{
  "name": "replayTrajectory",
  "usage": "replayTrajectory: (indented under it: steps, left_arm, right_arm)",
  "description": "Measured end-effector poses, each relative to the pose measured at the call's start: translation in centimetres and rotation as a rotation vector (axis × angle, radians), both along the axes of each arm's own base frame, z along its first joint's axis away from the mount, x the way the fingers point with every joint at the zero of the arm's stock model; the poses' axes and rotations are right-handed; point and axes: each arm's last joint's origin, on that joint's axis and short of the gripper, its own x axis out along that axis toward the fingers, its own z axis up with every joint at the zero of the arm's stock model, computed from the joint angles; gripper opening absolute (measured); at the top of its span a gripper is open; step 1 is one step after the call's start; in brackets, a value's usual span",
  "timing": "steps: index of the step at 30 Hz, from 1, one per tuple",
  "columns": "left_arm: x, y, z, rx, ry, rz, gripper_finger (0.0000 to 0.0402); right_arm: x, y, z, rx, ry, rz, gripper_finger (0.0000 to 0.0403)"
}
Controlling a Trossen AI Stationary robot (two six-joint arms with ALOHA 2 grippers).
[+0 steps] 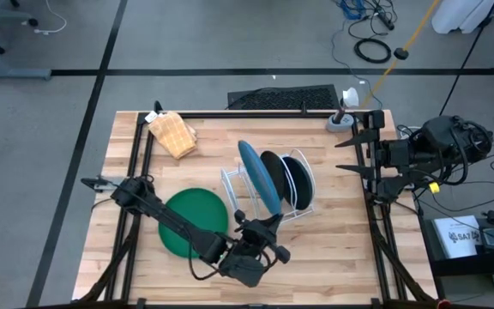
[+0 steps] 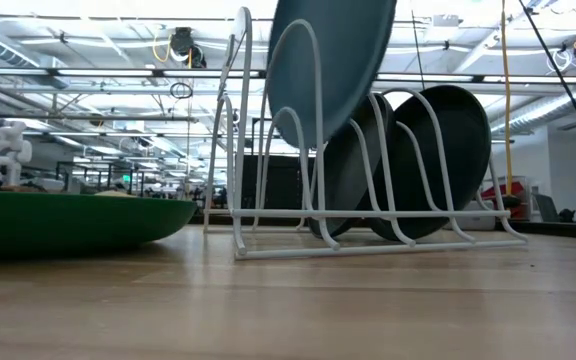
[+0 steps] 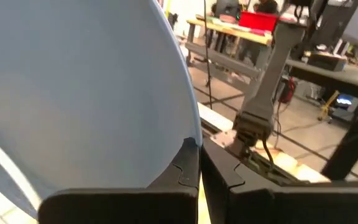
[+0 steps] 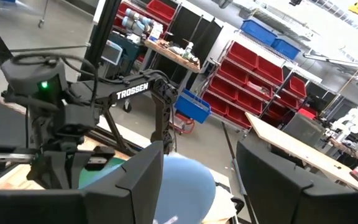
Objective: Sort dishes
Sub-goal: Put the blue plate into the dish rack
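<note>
My left gripper is shut on the large bright blue plate, which stands on edge over the white wire rack. In the low view the blue plate is tilted among the rack's front wires. Two smaller dark plates stand on edge in the rack's slots behind it; I cannot tell the teal from the black. The large green plate lies flat on the table, partly under my left arm. My right gripper is open and empty at the table's right edge. My left gripper pinches the blue plate's rim between its two fingers, at the plate's near edge. The fingers come from the table's near side, pointing toward the far edge. The plate stands on edge, tilted, its lower edge above the rack's base.
A tan folded cloth lies at the far left of the table. A small grey stand sits at the far right corner. Black frame rails run along the table's left and right sides.
</note>
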Motion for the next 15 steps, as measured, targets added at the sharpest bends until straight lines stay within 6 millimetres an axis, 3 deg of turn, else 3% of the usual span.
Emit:
replayTrajectory:
  steps: [8,15]
  left_arm:
    - [0.3,1.2,-1.3,-0.077,0.062,-0.057,0.0006]
    - [0.3,1.6,-1.5,-0.078,0.076,-0.044,0.0033]
  right_arm:
    - [0.0,0.0,-0.2,0.017,0.017,0.0,0.0199]
    - [0.0,0.0,-0.3,0.016,0.028,0.0,0.0199]
